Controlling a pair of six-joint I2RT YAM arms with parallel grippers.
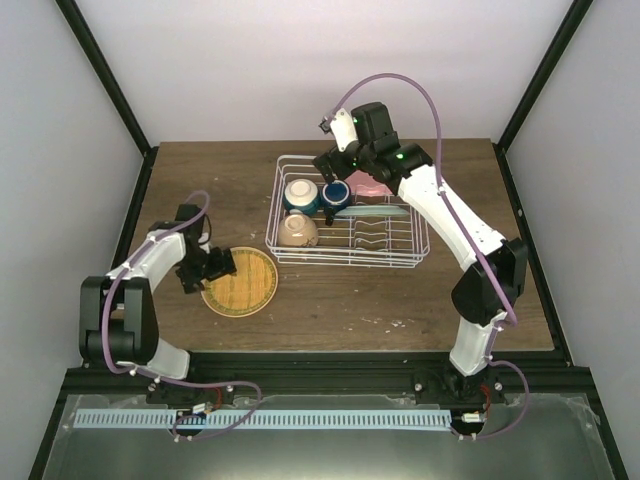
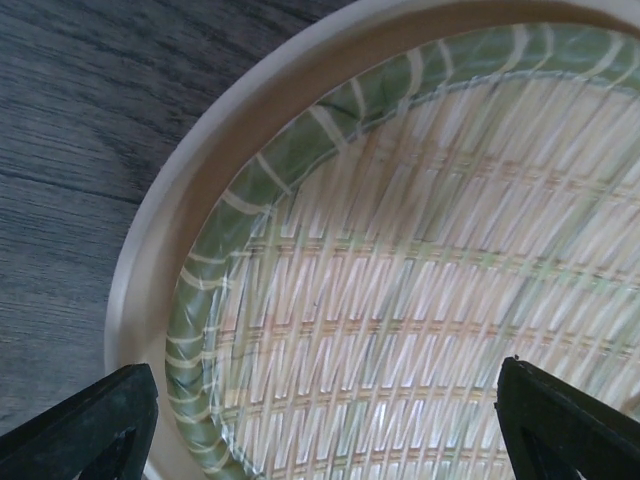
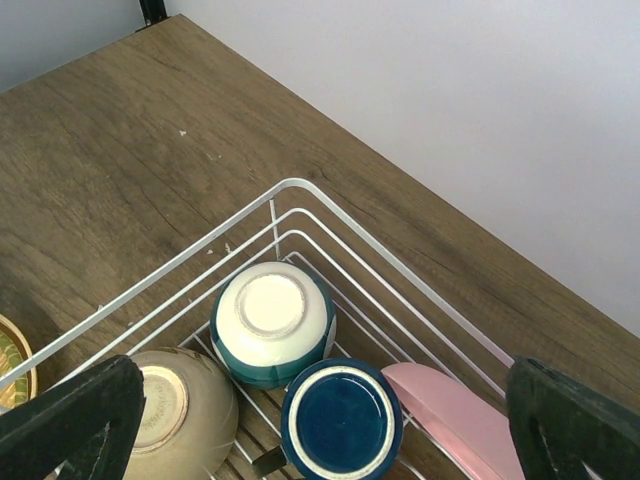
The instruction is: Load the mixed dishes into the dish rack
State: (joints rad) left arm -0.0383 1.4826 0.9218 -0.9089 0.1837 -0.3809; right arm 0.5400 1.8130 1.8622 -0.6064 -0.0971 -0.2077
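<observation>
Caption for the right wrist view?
Open right gripper over white wire dish rack holding upturned cream bowl, white-and-blue bowl, dark blue mug, pink plate.

Dark wooden table (image 1: 400,300) between plain white walls (image 1: 300,60); 2 black frame posts (image 1: 104,72) rise behind.

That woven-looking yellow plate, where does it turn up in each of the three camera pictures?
Top external: the woven plate lies flat on the table, left of the dish rack.
Left wrist: it fills most of the picture, its rim curving down the left side.
Right wrist: only a sliver shows at the lower left edge.
Shared landmark: the dark wooden table beside the plate in every view.
</observation>
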